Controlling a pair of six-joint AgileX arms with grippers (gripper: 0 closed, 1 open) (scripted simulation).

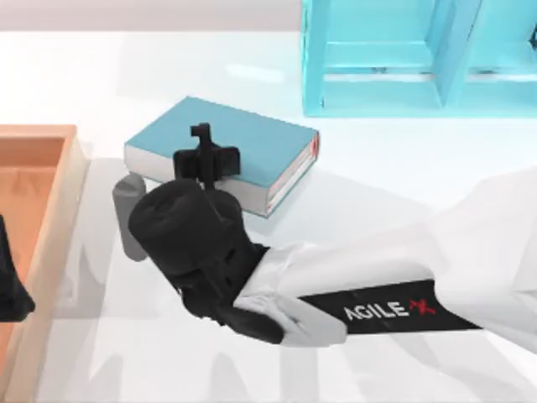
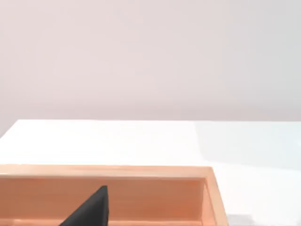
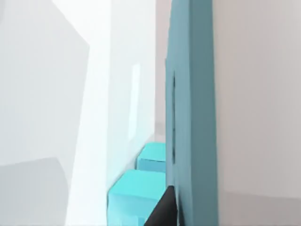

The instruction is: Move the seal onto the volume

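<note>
The volume (image 1: 252, 143) is a thick teal-blue book with white page edges, held up over the table's middle left. My right arm reaches in from the right, and its gripper (image 1: 204, 151) grips the near left edge of the book. The seal is hidden: no red knob shows around the gripper. In the right wrist view the volume (image 3: 193, 117) appears as a tall teal slab close to the camera. My left gripper (image 1: 10, 290) is parked at the far left over the wooden tray.
A wooden tray (image 1: 71, 193) takes up the table's left edge, its rim (image 2: 141, 172) also in the left wrist view. A large light-cyan shelf unit (image 1: 419, 92) stands at the back right. A grey cylinder-like shape (image 1: 126, 214) sits beside the book's near left corner.
</note>
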